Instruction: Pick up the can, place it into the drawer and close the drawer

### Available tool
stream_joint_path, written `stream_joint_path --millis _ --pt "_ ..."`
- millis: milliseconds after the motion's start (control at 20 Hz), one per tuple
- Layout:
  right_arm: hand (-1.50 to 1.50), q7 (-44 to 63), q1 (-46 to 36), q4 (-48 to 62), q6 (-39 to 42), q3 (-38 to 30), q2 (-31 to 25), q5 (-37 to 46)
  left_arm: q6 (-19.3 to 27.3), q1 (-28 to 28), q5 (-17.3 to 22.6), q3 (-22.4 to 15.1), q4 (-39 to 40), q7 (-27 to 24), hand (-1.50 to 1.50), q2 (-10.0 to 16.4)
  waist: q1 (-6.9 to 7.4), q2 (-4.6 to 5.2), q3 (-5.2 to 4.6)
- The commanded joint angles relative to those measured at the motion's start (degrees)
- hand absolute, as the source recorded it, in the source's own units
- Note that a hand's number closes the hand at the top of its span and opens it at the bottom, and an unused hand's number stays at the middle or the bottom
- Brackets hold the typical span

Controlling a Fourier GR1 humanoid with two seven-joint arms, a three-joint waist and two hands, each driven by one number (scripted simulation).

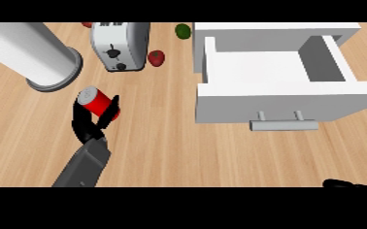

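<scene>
- While the drawer point(272, 104) stands pulled open on the wooden counter point(186, 150), its white inside showing, the red can point(95, 100) is well to the left of it, not in it.
- The left hand point(89, 126) is open around the can: black fingers and thumb are on either side of it, not yet closed, and the can's silver top tilts away from the drawer.
- The grey left forearm point(84, 167) comes up from the lower edge, left of the drawer and nearer the robot than its front.
- A grey bar handle point(284, 124) sits on the drawer's front panel, facing the robot.
- The right hand point(344, 183) shows only as a black sliver at the lower edge, below the drawer's right front corner; whether it is open or closed cannot be told.
- A silver toaster point(120, 46) stands left of the drawer, further back than the can, with a small red item point(156, 57) between it and the drawer.
- A dark green round item point(183, 30) lies just off the drawer's back left corner.
- A large white cylinder point(39, 53) stands farthest left of the drawer, beyond the toaster.
</scene>
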Motion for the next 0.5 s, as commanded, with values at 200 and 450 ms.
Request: stream_joint_path --millis 200,450 --pt "-1.50 -3.7 2.2 -0.7 -0.8 4.7 4.2 5.5 -7.7 -5.8 -0.3 2.4 7.9 -4.6 1.50 1.8 -0.48 0.24 -0.04" --pt "-1.50 -0.9 -2.3 1.0 -0.1 0.1 -0.5 2.0 -16.8 -7.6 -7.9 -7.4 8.3 1.7 1.50 1.0 -0.41 0.14 -0.01"
